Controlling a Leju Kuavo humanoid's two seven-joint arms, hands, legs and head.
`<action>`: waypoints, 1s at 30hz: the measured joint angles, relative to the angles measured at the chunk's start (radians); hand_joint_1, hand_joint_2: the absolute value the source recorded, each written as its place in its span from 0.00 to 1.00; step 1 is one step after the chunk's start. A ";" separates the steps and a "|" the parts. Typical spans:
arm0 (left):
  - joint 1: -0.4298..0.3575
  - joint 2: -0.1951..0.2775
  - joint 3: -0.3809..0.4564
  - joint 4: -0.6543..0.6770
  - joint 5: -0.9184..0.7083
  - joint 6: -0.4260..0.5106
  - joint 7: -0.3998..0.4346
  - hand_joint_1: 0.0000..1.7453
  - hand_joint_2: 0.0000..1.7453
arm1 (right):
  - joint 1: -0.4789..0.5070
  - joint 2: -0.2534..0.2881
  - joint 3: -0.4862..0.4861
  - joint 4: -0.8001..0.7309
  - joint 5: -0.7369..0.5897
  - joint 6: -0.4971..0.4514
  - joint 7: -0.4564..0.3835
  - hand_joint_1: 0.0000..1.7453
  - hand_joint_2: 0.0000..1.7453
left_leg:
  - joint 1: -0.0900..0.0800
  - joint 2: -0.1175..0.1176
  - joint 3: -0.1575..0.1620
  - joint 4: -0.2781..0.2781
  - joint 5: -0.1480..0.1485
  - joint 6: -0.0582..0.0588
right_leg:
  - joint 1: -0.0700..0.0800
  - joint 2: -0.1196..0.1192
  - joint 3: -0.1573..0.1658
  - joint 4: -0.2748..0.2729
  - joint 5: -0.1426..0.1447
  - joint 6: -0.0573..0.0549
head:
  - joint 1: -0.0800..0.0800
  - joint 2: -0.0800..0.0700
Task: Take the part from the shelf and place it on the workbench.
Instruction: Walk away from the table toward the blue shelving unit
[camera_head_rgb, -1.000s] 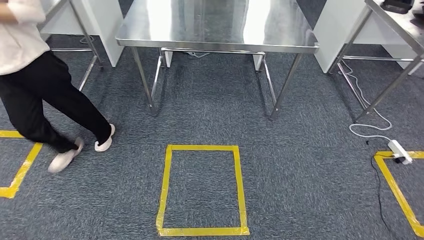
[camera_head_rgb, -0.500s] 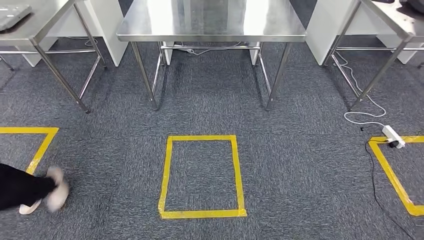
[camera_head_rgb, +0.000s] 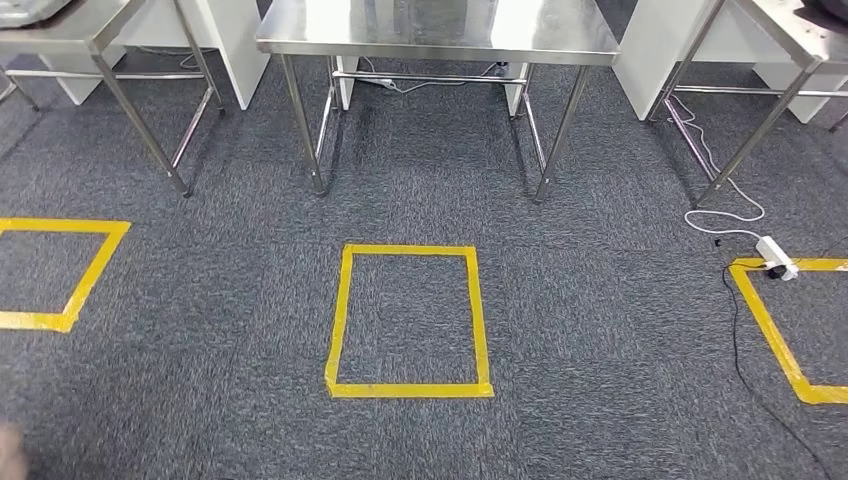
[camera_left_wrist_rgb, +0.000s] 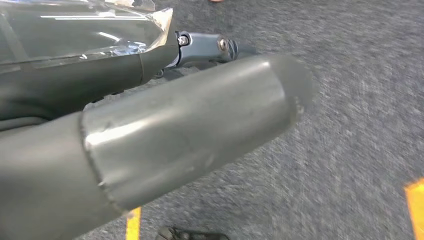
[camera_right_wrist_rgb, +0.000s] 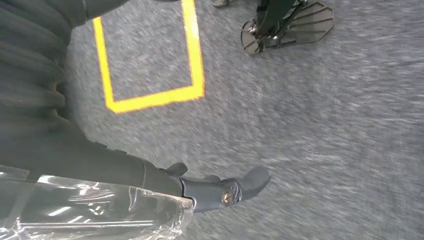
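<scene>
A bare steel workbench (camera_head_rgb: 440, 30) stands ahead at the top of the head view; no part or shelf is visible. My left hand (camera_left_wrist_rgb: 200, 125) hangs over the grey carpet, its thick thumb stretched out and a dark finger (camera_left_wrist_rgb: 205, 50) straight beside it, with nothing between them. My right hand (camera_right_wrist_rgb: 150, 175) also hangs above the carpet, its dark fingers (camera_right_wrist_rgb: 225, 192) extended and holding nothing. A clear glossy film lies along the fingers of each hand.
A yellow tape rectangle (camera_head_rgb: 410, 320) marks the carpet in front of the workbench. More steel tables stand at the left (camera_head_rgb: 60, 30) and right (camera_head_rgb: 790, 40). A white power strip (camera_head_rgb: 775, 257) with cables lies by the right tape box (camera_head_rgb: 780, 330).
The whole head view has shifted: workbench and tape rectangle slid toward the top and look smaller. The person walking at the left has left the picture.
</scene>
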 joint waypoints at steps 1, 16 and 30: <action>0.000 0.002 0.000 0.000 0.000 0.000 0.000 0.00 0.00 | 0.000 0.001 0.000 0.000 0.000 0.000 0.001 0.00 1.00 | 0.000 0.001 -0.017 0.000 0.014 0.004 | -0.003 0.002 -0.017 0.065 -0.047 -0.003 | 0.002 0.000; 0.001 0.004 0.001 0.000 -0.002 0.001 -0.013 0.00 0.00 | -0.008 0.001 0.001 0.001 -0.001 -0.006 0.009 0.00 1.00 | 0.015 -0.001 -0.178 0.143 0.002 -0.067 | -0.020 -0.002 0.255 -0.174 -0.046 -0.026 | -0.005 0.000; 0.007 0.000 0.000 0.000 -0.007 0.010 -0.007 0.00 0.00 | -0.007 0.000 0.000 0.002 -0.014 0.018 0.011 0.00 1.00 | 0.018 -0.017 -0.026 0.000 0.028 -0.023 | -0.002 0.034 0.137 -0.058 -0.060 0.007 | -0.001 0.000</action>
